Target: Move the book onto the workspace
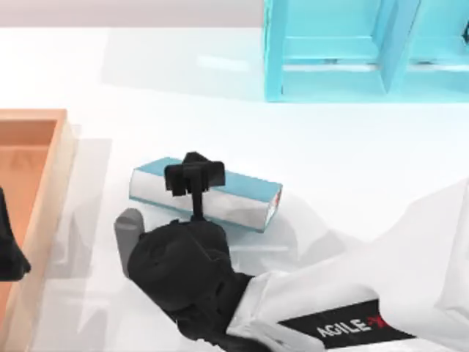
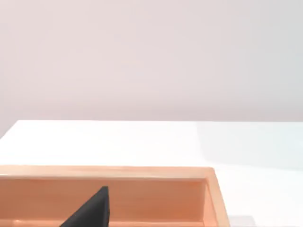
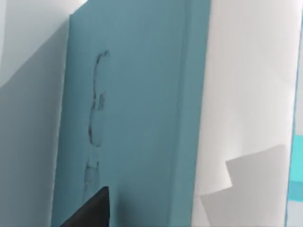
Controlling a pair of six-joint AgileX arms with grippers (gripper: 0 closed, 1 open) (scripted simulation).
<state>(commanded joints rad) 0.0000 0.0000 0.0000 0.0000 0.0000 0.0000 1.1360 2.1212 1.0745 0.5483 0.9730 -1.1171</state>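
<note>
- book [image 1: 220, 196] lies flat on the white bench [image 1: 330, 161], mid-left, between the wooden tray [image 1: 44, 169] and the turquoise shelf [image 1: 352, 51], well apart from both
- right gripper [image 1: 194, 178] sits on top of the book near its middle; fingers straddle the cover, look closed on it, though contact not clearly visible
- judgement: book's already on the workspace, so release straight, lift vertically, don't drag it
- red mark at the book's right end, away from the fingers
- left gripper [image 1: 11, 253] parked over the tray, can't tell its state
</note>
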